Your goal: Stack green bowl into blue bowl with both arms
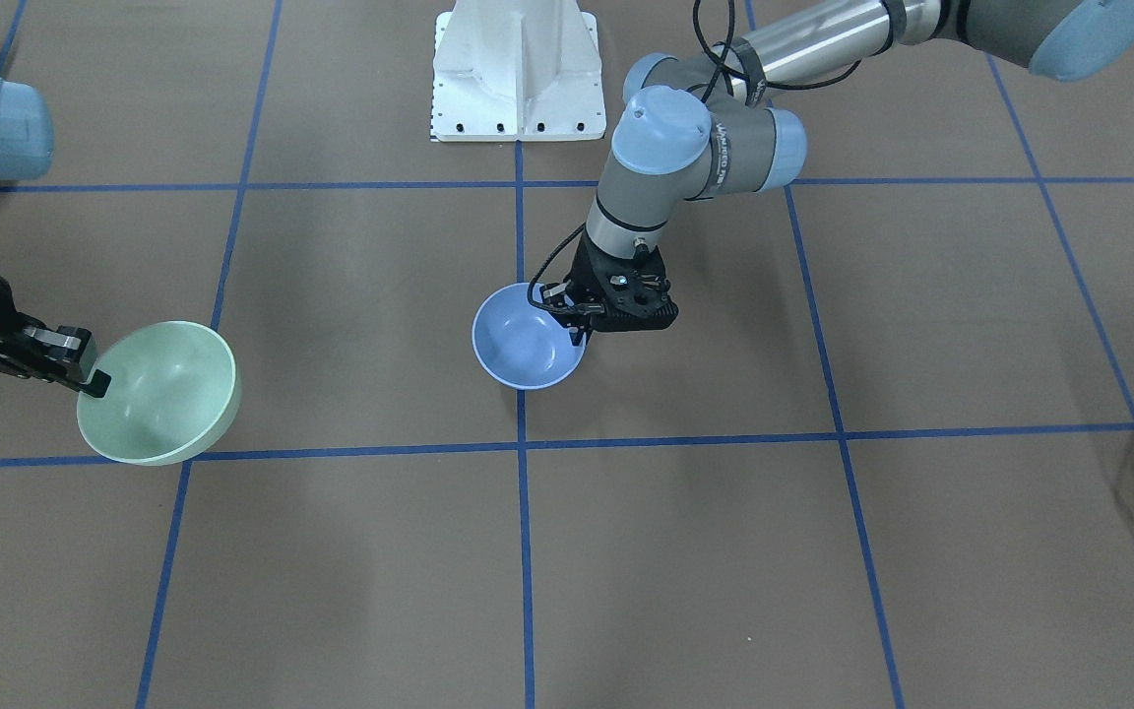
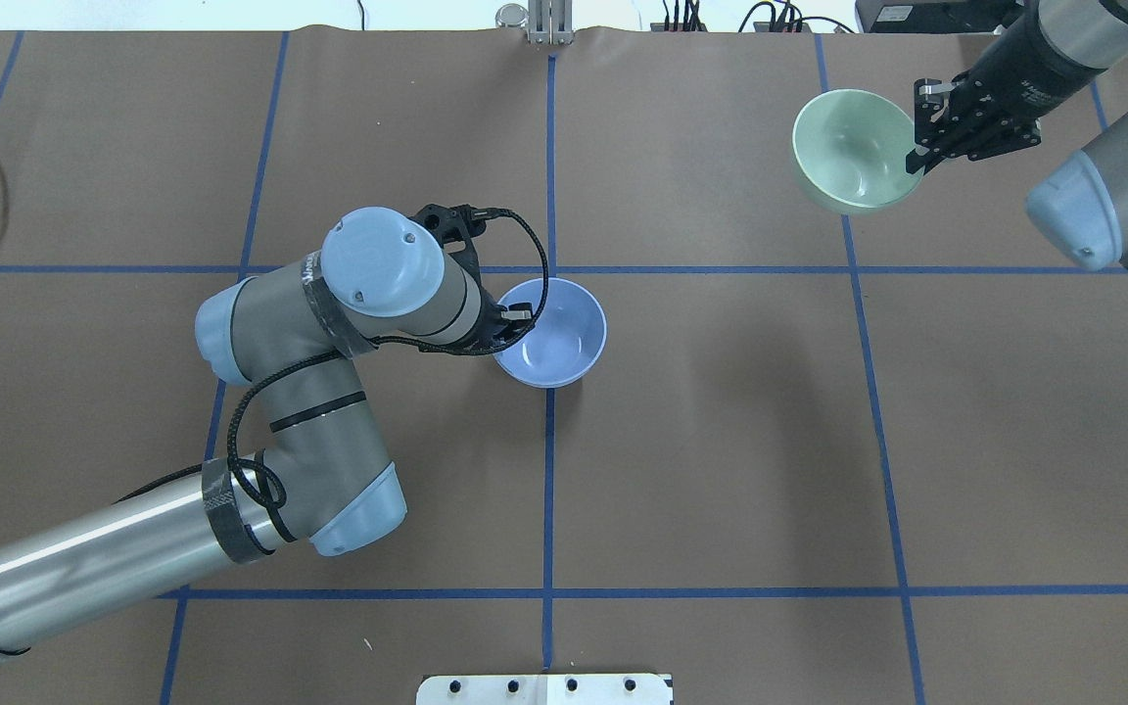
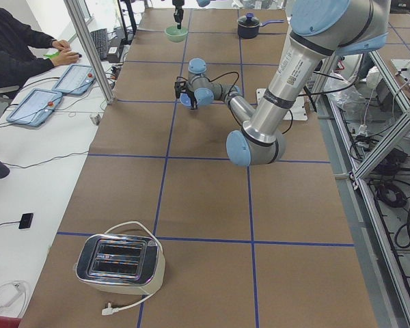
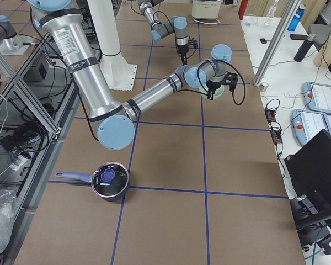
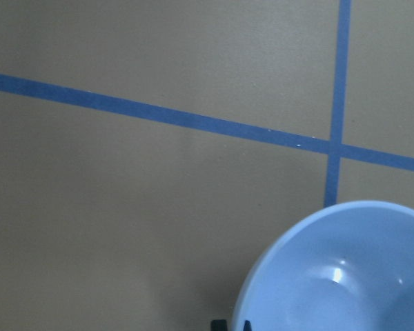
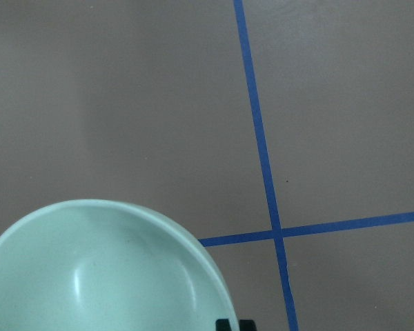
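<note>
You have the middle bowl (image 2: 559, 343) at the centre of the worktop (image 2: 721, 460), with the left end effector (image 2: 517, 316) on its left rim. The far bowl (image 2: 848, 147) is well apart from it, forward and to the robot's right, with the right end effector (image 2: 919, 160) on its right rim.

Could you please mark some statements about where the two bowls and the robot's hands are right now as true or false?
1. The right hand grips the green bowl by its rim. True.
2. The green bowl already sits inside the blue bowl. False: the two bowls are well apart, and the green one is off to the robot's right.
3. The left hand is closed over the blue bowl's rim, with one finger inside. True.
4. The blue bowl has something in it. False: its inside is bare in the overhead and left wrist views.
5. A lidded saucepan is also in view. True.
</note>
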Robot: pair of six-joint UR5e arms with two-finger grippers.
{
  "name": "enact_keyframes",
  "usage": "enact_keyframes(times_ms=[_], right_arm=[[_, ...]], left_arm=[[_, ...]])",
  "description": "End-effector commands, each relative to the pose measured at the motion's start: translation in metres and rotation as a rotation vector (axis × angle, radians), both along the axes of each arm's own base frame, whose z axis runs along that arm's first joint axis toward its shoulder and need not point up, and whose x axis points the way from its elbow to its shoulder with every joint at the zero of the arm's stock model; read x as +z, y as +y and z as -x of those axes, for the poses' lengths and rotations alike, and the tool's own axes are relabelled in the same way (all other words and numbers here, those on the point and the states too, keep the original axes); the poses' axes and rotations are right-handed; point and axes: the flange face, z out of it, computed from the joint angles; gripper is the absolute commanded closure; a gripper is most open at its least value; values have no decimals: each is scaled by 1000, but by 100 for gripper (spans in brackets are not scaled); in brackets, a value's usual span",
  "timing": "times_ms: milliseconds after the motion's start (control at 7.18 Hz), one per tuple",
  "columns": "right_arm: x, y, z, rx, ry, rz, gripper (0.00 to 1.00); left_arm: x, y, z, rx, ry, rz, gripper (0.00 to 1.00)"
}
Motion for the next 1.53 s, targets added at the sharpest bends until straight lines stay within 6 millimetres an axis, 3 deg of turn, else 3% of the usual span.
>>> enact_keyframes(times_ms=[0,557,836,975,1115,1254,1393], right_arm=[[-3,0,5,3,8,-6,100],[0,-1,5,9,16,-3,100],[0,-1,5,10,16,-2,100],[0,-1,5,12,16,0,100],[-1,0,5,13,15,0,100],[-6,0,7,25,10,15,100],[-13,6,16,23,4,20,100]], left_arm=[[4,11,-12,-10,-24,-21,100],[5,15,-14,-5,-23,-22,100],[5,16,-14,-4,-21,-22,70],[5,16,-13,-2,-20,-29,37],[-1,19,-9,3,-6,-37,15],[-3,22,2,20,3,-56,3],[-6,31,28,78,26,-112,3]])
